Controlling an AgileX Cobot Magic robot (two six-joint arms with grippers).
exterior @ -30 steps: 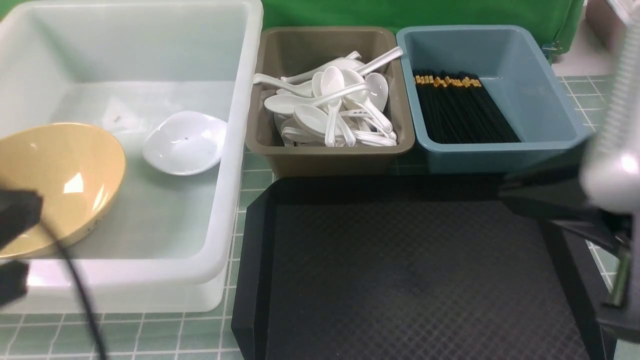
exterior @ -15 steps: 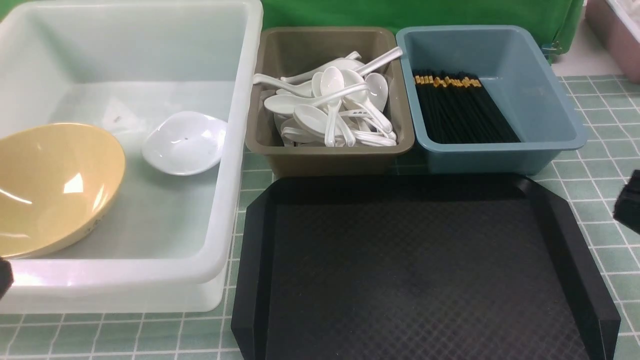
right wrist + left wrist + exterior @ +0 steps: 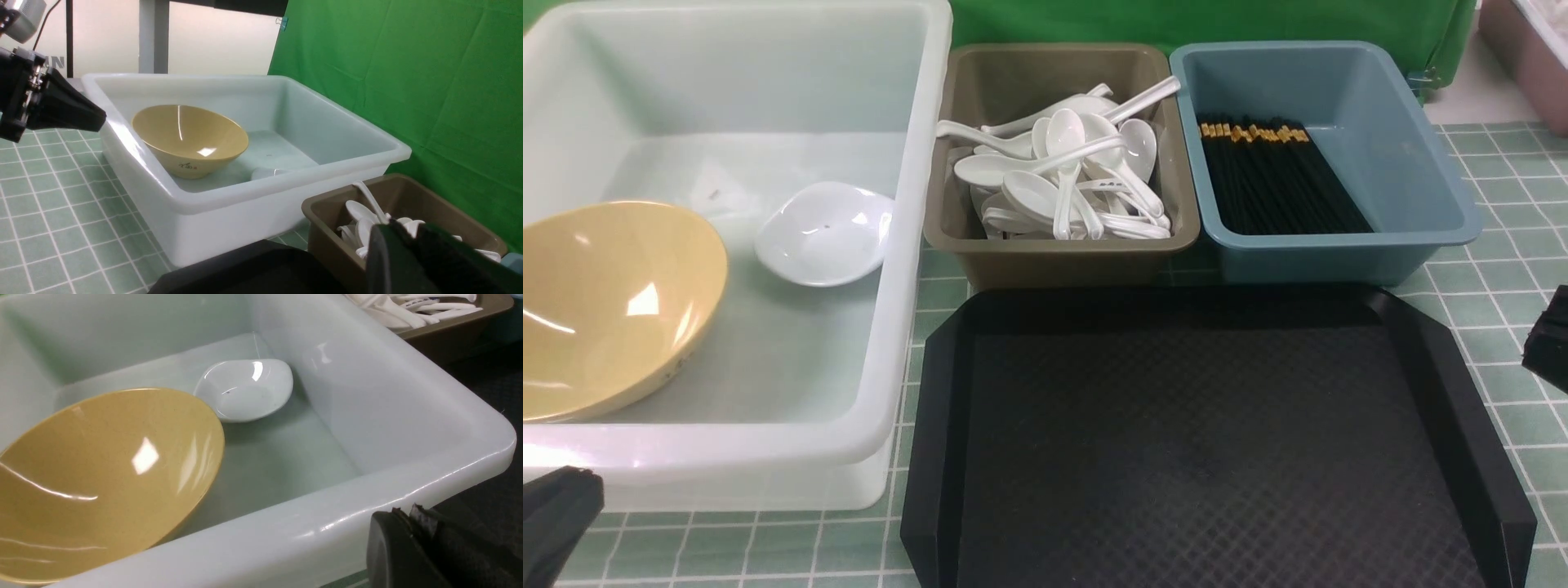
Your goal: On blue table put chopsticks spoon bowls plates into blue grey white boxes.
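Left wrist view: left gripper (image 3: pixel 408 518) fingers pressed together on nothing, just outside white box (image 3: pixel 286 526) near rim. Of right gripper (image 3: pixel 402 232), spread or pressed: cannot tell. Three boxes in a row. In white box: one bowl (image 3: pixel 106 477), tilted; one plate (image 3: pixel 245 392) beside it. In grey box (image 3: pixel 1062 261): spoons (image 3: pixel 1062 175) heaped, uncountable. In blue box (image 3: pixel 1339 257): chopsticks (image 3: pixel 1274 184), one bundle. One tray (image 3: pixel 1201 457) in front.
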